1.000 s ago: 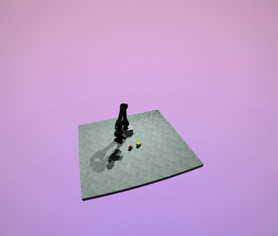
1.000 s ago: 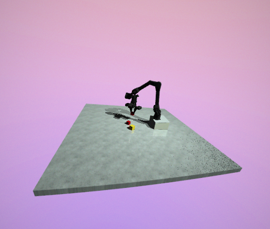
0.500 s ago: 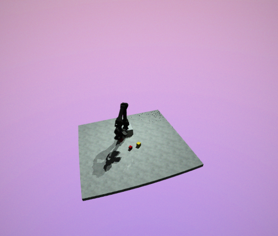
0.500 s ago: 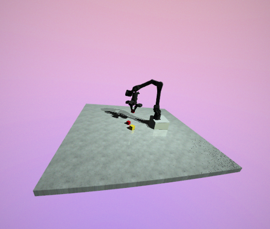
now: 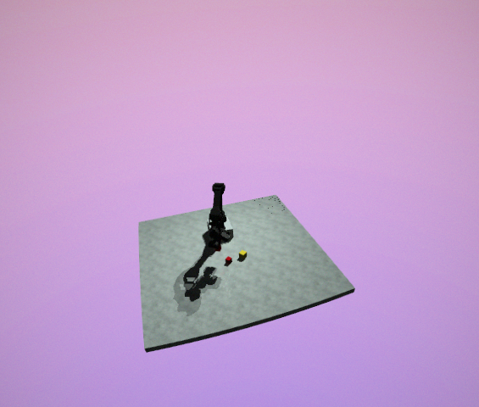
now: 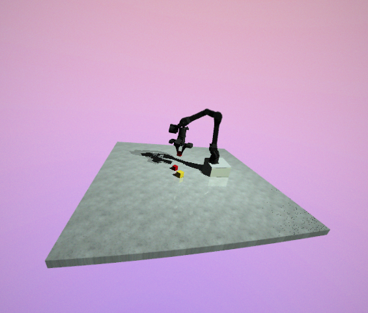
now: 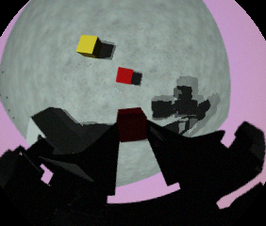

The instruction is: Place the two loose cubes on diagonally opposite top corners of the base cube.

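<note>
While the arm (image 5: 218,199) (image 6: 216,131) arches over the bench (image 5: 274,271) (image 6: 163,215) (image 7: 53,85), its claw (image 5: 218,246) (image 6: 179,153) (image 7: 131,123) points downward and pinches a dark red cube (image 5: 218,248) (image 6: 179,154) (image 7: 132,124) between its fingertips. The pinched cube is raised clear of the bench surface. A bright red cube (image 5: 228,259) (image 6: 175,167) (image 7: 124,75) rests on the bench near a yellow cube (image 5: 242,253) (image 6: 180,174) (image 7: 88,45); the two stand apart, and neither bears anything on top. The yellow cube appears slightly larger than the bright red one. In the wrist view, the bright red cube lies between the yellow cube and the claw. The arm rises from a pale block (image 6: 220,172) on the bench, seen most plainly in the exterior view. Dark shadows of the arm (image 5: 193,280) (image 6: 157,157) (image 7: 182,101) fall across the bench, and small shadows adjoin both resting cubes. Both of these cubes sit flat on the bench.
</note>
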{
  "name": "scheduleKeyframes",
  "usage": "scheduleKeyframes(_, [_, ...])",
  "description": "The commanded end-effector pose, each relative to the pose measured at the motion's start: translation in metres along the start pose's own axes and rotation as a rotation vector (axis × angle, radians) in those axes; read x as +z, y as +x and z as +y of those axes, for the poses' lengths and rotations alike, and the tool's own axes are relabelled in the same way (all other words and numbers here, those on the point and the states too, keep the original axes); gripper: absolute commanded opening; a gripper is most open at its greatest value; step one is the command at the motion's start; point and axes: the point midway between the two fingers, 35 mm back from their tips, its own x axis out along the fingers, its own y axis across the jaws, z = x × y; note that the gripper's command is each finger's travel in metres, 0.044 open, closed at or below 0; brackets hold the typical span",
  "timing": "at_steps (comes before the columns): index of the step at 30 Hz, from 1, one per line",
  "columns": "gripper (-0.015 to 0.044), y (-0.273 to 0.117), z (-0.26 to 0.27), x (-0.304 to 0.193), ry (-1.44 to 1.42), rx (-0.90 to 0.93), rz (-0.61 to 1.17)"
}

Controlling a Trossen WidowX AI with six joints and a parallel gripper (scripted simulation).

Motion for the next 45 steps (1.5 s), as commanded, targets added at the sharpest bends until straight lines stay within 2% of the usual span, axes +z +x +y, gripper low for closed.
scheduleKeyframes(1, [0.0105, 0.003, 0.001, 0.012, -0.027, 0.0, 0.004])
scheduleKeyframes(45, [0.0105, 0.024, 0.06, 0.137, -0.362, 0.002, -0.01])
